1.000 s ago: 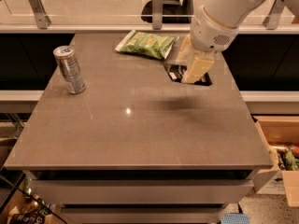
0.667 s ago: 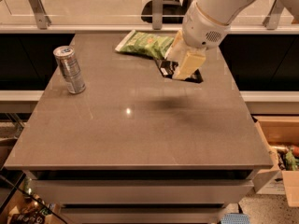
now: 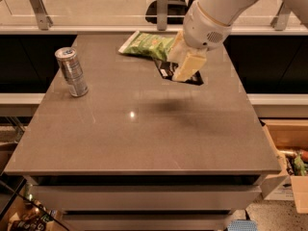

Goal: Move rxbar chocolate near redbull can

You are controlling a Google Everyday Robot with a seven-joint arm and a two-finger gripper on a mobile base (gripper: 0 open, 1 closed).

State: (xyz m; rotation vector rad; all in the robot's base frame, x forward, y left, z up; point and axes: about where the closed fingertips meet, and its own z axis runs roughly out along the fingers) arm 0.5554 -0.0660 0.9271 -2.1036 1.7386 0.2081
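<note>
While the front of the desk (image 3: 144,148) is carrying only a soft shadow (image 3: 161,107) on the camera's side of the end effector (image 3: 186,67), that shadow is suggesting the arm is hanging above the surface, not resting on it. Farther in, and well apart to the left of the end effector, the redbull can (image 3: 71,72) is standing upright near the desk's left edge. It is serving as the landmark for the drop, so it is probably best left undisturbed.

At the same depth or slightly beyond, the end effector is pointing down and tilting toward the camera. The rxbar chocolate (image 3: 165,71) is showing directly beneath and behind its tip, black wrapper and white lettering peeking out to the left and right. The end effector is clamping the bar, not merely poising over it.

The bar is hanging far to the can's right, so the task is looking unfinished, and a long leftward carry is likely needed. Just beyond and to the left of the end effector, a green chip bag (image 3: 147,44) is lying flat, close to the bar's far corner. A low sweep would risk dragging it.
</note>
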